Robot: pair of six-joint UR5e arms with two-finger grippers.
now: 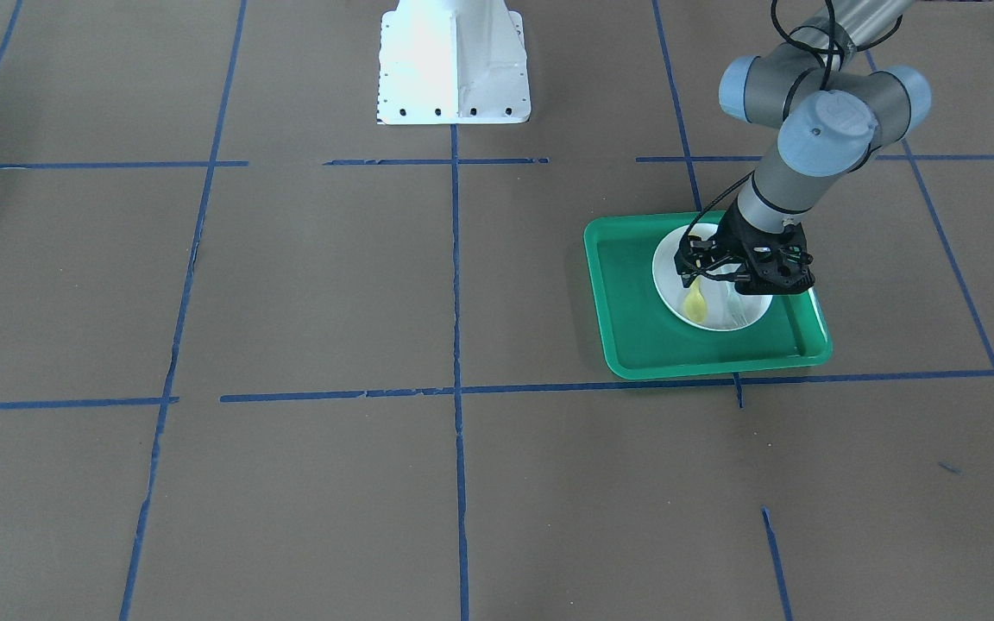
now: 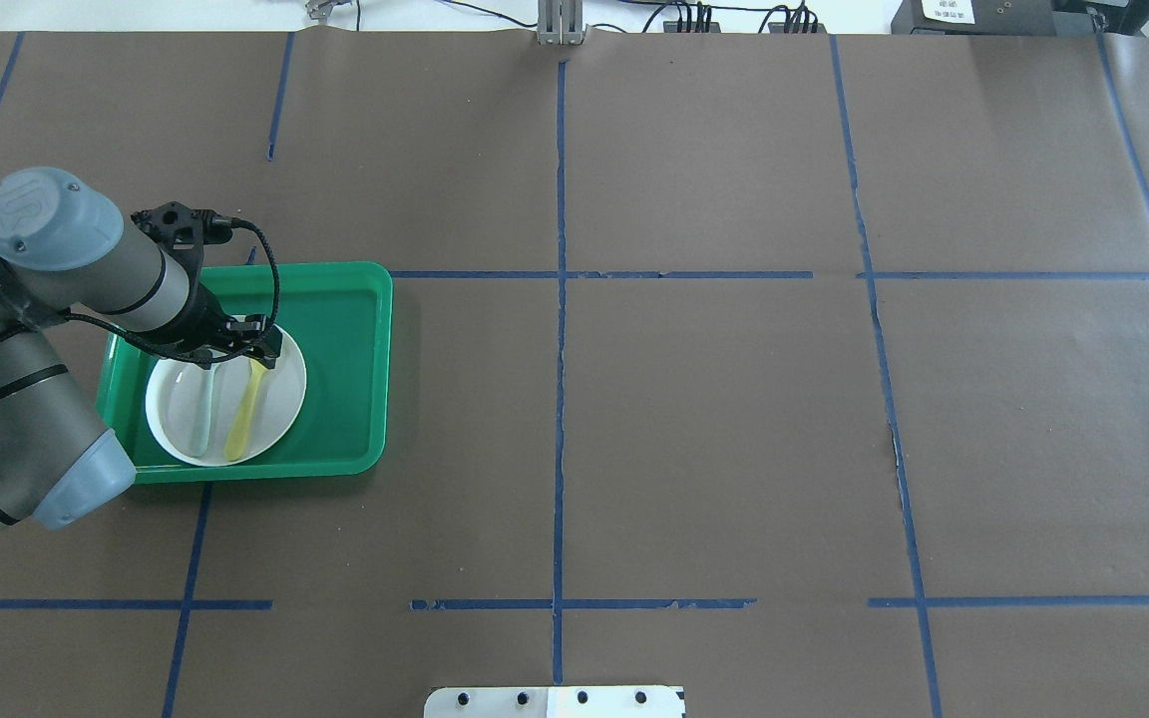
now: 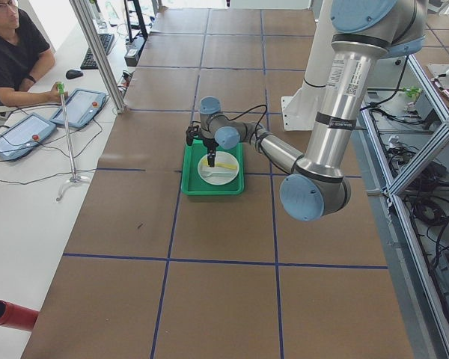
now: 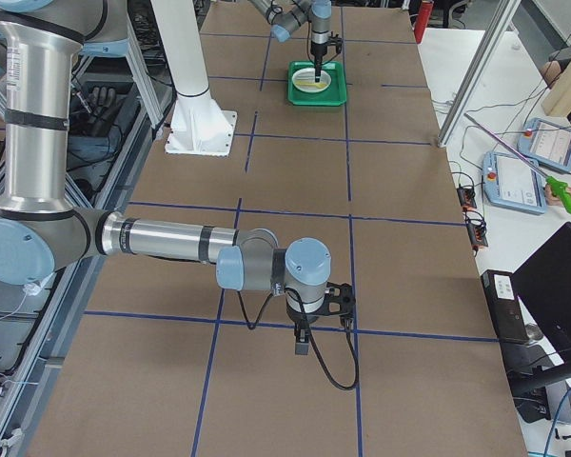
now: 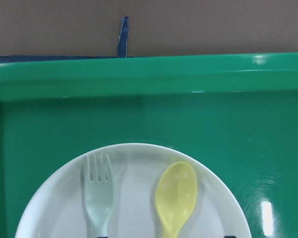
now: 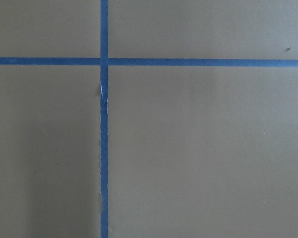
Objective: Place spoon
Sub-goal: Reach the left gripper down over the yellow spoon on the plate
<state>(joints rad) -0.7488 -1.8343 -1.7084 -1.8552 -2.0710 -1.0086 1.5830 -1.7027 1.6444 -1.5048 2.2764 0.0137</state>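
spoon point(image 5: 176, 196) flat on white plate point(image 5: 134, 163) in green tray point(image 5: 188, 99), beside fork point(image 5: 99, 191). Neck under left claw point(image 2: 240, 356), which is released, jaws spread. Right claw point(image 4: 303, 345) over worktop point(image 6: 188, 148), jaws open. Arm lettering too small to read.

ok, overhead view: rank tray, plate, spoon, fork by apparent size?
1. green tray
2. white plate
3. yellow spoon and pale fork: these look about alike in length, so I won't rank them.
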